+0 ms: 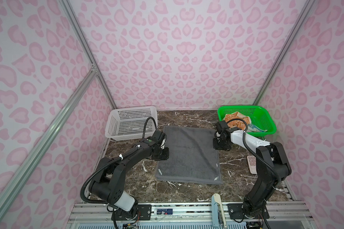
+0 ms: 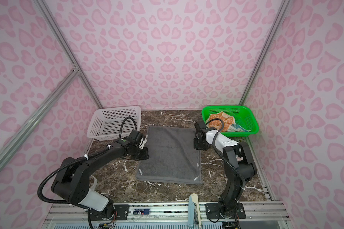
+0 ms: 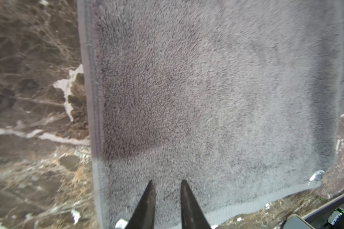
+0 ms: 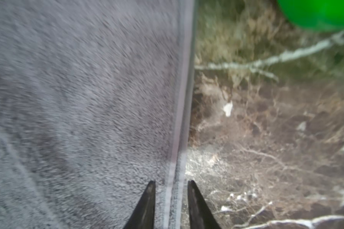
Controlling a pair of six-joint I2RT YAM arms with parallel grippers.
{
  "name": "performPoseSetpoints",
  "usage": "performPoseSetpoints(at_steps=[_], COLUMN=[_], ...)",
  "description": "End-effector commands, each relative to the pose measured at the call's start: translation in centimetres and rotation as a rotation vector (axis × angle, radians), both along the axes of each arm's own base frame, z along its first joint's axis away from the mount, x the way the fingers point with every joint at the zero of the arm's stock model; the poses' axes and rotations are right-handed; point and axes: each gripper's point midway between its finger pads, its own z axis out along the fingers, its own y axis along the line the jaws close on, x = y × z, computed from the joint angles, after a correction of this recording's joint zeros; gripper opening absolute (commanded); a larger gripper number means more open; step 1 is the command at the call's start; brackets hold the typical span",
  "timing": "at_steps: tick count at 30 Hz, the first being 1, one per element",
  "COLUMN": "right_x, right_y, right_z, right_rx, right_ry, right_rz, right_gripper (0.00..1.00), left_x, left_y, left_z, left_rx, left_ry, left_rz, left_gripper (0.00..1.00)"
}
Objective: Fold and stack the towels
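Jaws narrow on left gripper [image 3: 167,182], tips over grey towel [image 1: 189,154], nothing pinched. Right gripper [image 4: 171,182] jaws narrow too, straddling towel hem; that view blurred. Grey towel flat, mid worktop [image 1: 187,117]. Orange towel [image 1: 237,116] crumpled in green basket [image 1: 265,119], far right corner, partly behind right arm [image 1: 254,141]. Blue towel [image 1: 257,129] mostly buried, print unreadable.

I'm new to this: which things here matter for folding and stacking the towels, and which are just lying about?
For the job: dark grey terry towel, spread flat; orange printed towel and blue printed towel, crumpled in the green plastic basket.
Lying about: empty white plastic basket; cream calculator with pink keys; pale blue tool at the front edge.
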Motion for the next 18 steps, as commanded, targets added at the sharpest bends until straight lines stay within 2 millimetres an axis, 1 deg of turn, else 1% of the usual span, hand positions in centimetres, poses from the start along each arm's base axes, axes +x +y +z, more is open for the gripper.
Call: performPoseSetpoints(at_steps=[1, 4, 7, 13, 18], right_x=[-0.1, -0.4, -0.3, -0.1, -0.2], right_y=[0.7, 0.9, 1.0, 1.2, 0.5], right_z=[-1.1, -2.1, -2.5, -2.7, -2.5], right_rx=[0.056, 0.070, 0.078, 0.083, 0.037], right_ry=[0.008, 0.032, 0.035, 0.037, 0.037], right_rz=[-0.034, -0.047, -0.049, -0.045, -0.043], right_gripper=[0.31, 0.31, 0.31, 0.21, 0.14], left_x=[0.1, -0.3, -0.6, -1.0, -1.2], left_y=[-0.3, -0.1, 0.1, 0.2, 0.4], left_z=[-1.1, -2.4, -3.2, -4.1, -4.5], left_rx=[-0.004, 0.011, 0.025, 0.032, 0.040], left_ry=[0.017, 0.046, 0.066, 0.090, 0.103], left_rz=[-0.009, -0.005, -0.004, -0.005, -0.004], left_gripper=[0.25, 0.25, 0.25, 0.25, 0.25])
